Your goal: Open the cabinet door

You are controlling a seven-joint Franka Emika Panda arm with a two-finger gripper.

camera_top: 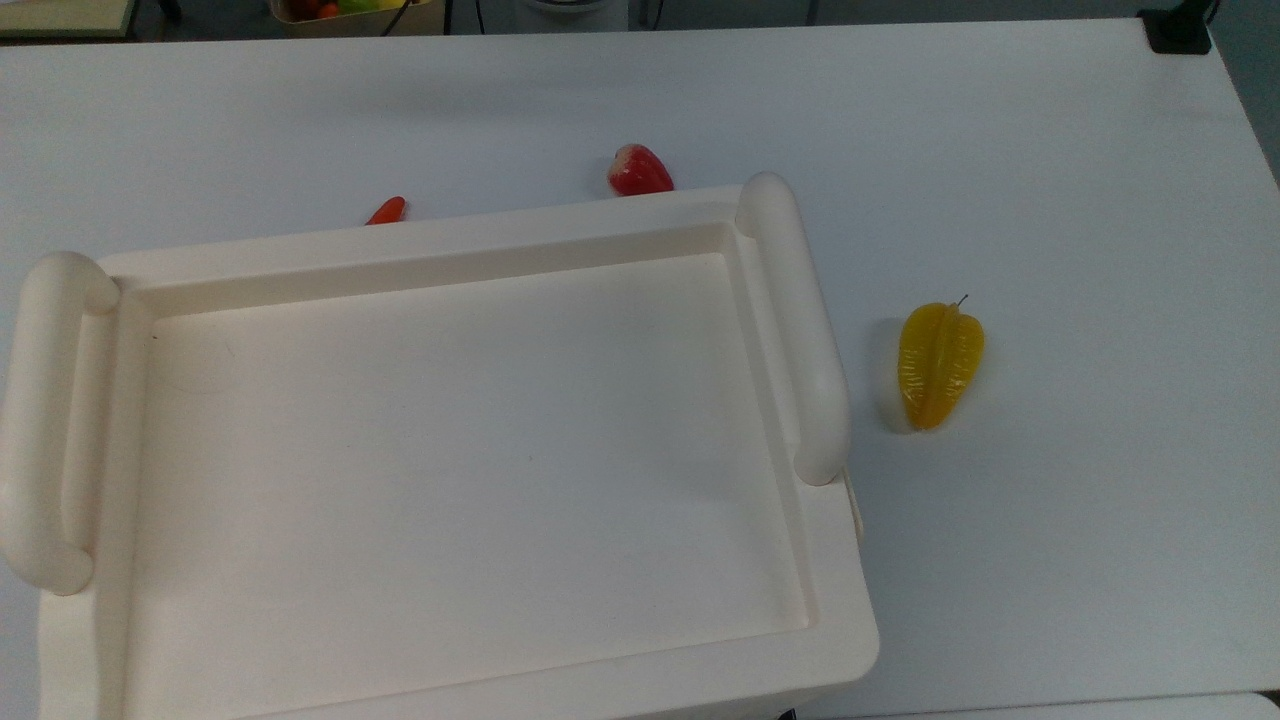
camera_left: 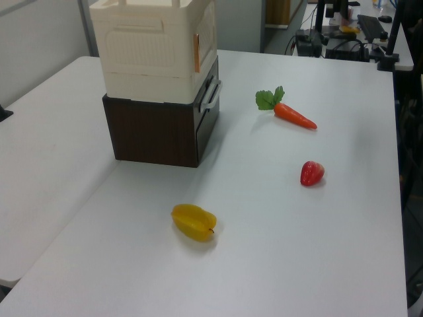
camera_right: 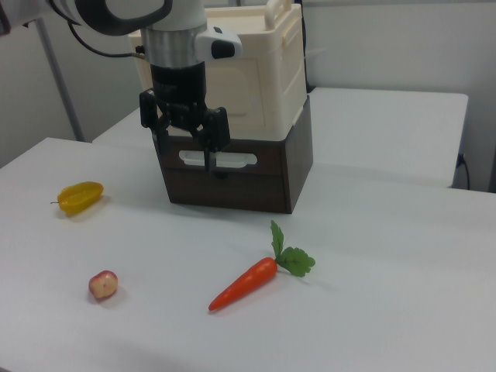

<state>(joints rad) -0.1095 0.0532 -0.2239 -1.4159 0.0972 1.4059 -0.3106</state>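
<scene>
The cabinet (camera_top: 430,240) is a large cream-white box with a recessed top and two thick bar handles. It stands on a dark brown drawer unit (camera_left: 155,135). The cabinet door (camera_right: 248,89) is the cream front panel, lying flush with the box; it is also the face on the left view's right (camera_left: 206,36). In the right view my gripper (camera_right: 203,159) hangs straight down in front of the cabinet's lower left part. Its tip sits at the level of the drawer's pale handle (camera_right: 229,160), below the door.
A yellow starfruit (camera_top: 938,363) lies to the top view's right of the cabinet. A small red fruit (camera_right: 103,284) and a carrot (camera_right: 244,284) lie on the white table (camera_right: 387,294) in front of the cabinet. The table edge runs behind the cabinet.
</scene>
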